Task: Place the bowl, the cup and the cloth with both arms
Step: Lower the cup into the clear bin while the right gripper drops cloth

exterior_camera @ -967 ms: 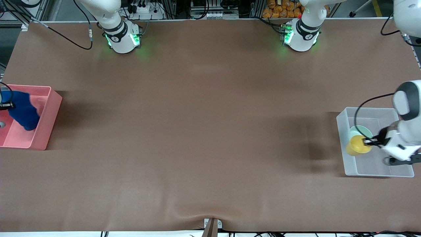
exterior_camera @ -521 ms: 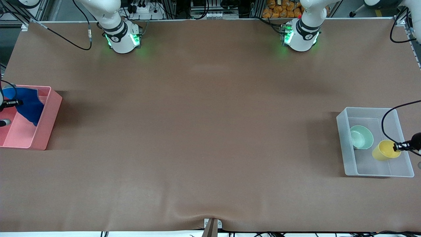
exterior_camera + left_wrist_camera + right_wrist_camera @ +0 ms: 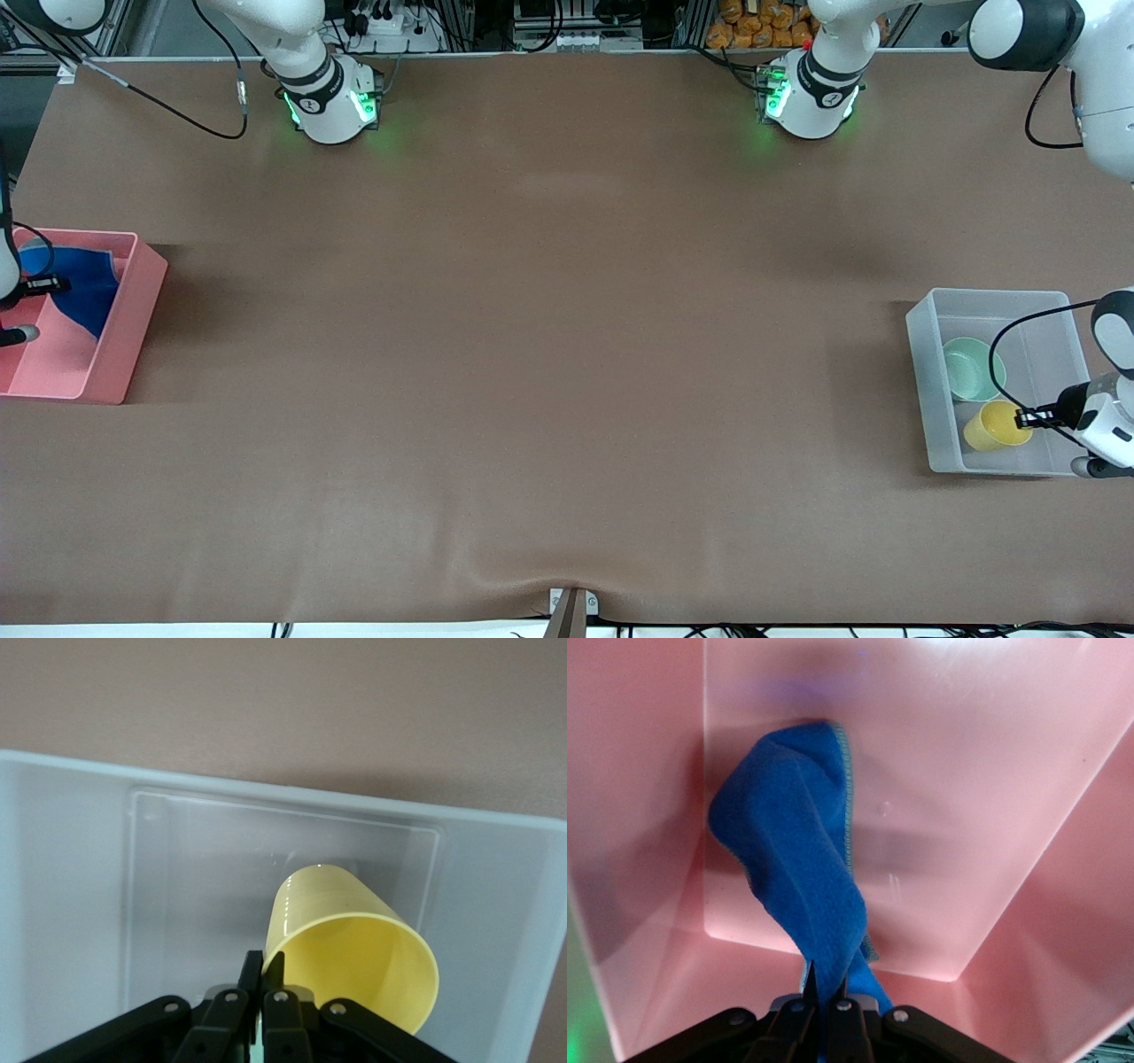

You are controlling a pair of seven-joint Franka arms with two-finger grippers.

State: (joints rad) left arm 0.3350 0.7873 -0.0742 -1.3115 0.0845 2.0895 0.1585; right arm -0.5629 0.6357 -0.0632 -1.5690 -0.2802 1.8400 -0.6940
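Gripping the cup [image 3: 994,426] by its rim, the left gripper [image 3: 1026,419] hung over the clear bin [image 3: 927,390] beside the bowl [image 3: 973,369] — presumably for release there. The right gripper [image 3: 46,285] pinched the cloth [image 3: 81,287] over the pink bin [image 3: 133,328] — its tail draped inside.

No text, label or number can be read anywhere.

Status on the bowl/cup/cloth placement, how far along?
Done: the pale mint-green bowl sits in the clear plastic bin.

In hand: the left gripper is shut on the rim of the yellow plastic cup, over that bin, nearer the front camera than the bowl. The right gripper is shut on the royal-blue cloth, which hangs into the pink bin.

Left: release both.
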